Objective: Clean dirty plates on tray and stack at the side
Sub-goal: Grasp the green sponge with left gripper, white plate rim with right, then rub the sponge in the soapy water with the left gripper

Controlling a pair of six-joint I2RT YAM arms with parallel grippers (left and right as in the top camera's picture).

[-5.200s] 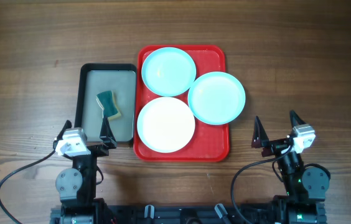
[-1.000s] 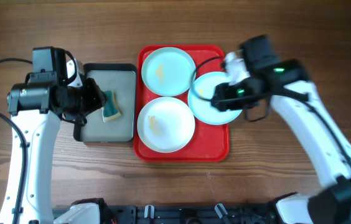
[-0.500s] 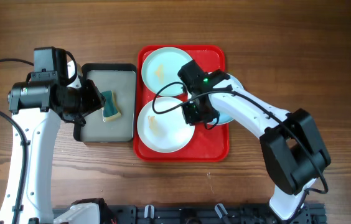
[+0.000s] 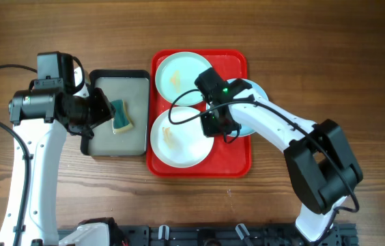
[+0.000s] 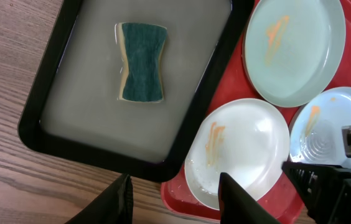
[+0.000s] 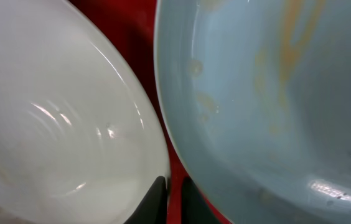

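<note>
Three stained plates lie on the red tray (image 4: 240, 162): a mint plate (image 4: 179, 75) at the back, a white plate (image 4: 179, 140) in front, and a second mint plate (image 4: 254, 92) at the right, half hidden by my right arm. My right gripper (image 4: 213, 124) is low in the gap between the white plate (image 6: 57, 124) and the right mint plate (image 6: 275, 93). Its jaws are nearly together, with only red tray (image 6: 172, 155) showing between them. My left gripper (image 5: 175, 202) is open and empty, above the black tray (image 5: 32, 134).
A green and yellow sponge (image 5: 141, 61) lies in the black-rimmed tray (image 4: 95, 147), left of the red tray. Bare wooden table (image 4: 329, 61) surrounds both trays. My right arm (image 4: 274, 126) reaches across the red tray's right side.
The right gripper moved left from right of the red tray into the gap beside the white plate, and its jaws closed. The left arm has shifted a little and turned its gripper.
</note>
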